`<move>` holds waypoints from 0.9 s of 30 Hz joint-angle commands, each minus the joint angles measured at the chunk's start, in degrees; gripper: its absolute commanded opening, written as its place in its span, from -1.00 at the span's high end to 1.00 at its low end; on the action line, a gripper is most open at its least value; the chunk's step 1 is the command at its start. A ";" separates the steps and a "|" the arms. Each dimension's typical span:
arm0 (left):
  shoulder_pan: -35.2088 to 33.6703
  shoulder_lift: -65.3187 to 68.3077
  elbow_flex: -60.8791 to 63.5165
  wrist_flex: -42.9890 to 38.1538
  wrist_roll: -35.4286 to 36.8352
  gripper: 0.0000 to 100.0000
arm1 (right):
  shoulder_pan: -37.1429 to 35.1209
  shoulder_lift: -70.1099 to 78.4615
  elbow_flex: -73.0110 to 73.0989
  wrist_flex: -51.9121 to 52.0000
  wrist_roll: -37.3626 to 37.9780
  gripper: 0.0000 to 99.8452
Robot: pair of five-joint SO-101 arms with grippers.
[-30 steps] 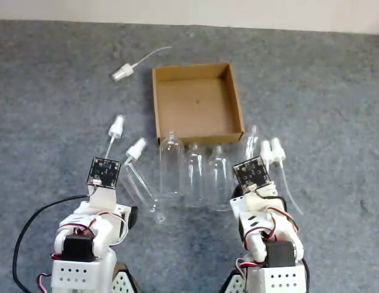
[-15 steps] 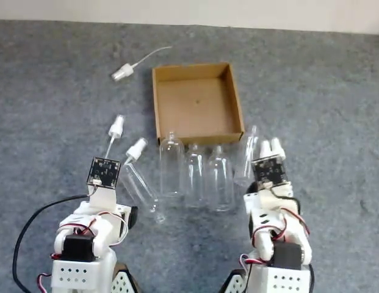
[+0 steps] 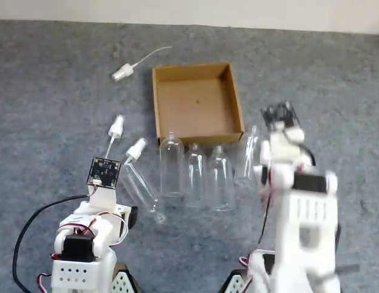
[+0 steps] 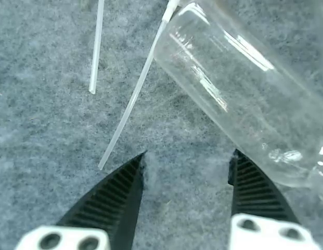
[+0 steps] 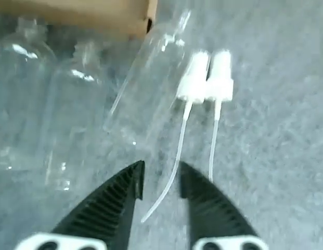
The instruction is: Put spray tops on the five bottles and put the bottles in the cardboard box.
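Jaws of the left gripper point(image 4: 187, 156) stand spread over the grey carpet point(image 4: 47, 130), just beside a clear bottle point(image 4: 239, 94) lying on its side. Farther over, the right gripper point(image 5: 162, 169) hangs with jaws narrowly parted above 2 spray tops point(image 5: 195, 83) — one thin tube shows between the tips. The cardboard box point(image 3: 198, 104) lies just beyond a row of bottles point(image 3: 195, 174).

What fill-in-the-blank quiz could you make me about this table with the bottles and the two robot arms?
The cardboard box is ____ inside. Ahead of the right gripper lie ____ white spray tops side by side. The left gripper is ____, not shut.
Missing words: empty; two; open.
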 commanded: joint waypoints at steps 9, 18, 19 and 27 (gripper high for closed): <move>0.92 -0.40 1.10 0.35 -0.09 0.54 | -2.68 33.63 -36.53 13.93 -3.96 0.56; 0.92 -0.40 1.10 0.35 -0.09 0.54 | -10.86 46.81 -43.03 14.73 -13.63 0.55; 0.92 -0.40 1.10 0.35 -0.09 0.54 | -10.95 48.22 -43.12 14.64 -14.15 0.55; 0.92 -0.40 1.10 0.35 -0.09 0.54 | -10.77 56.22 -42.68 6.73 -16.26 0.55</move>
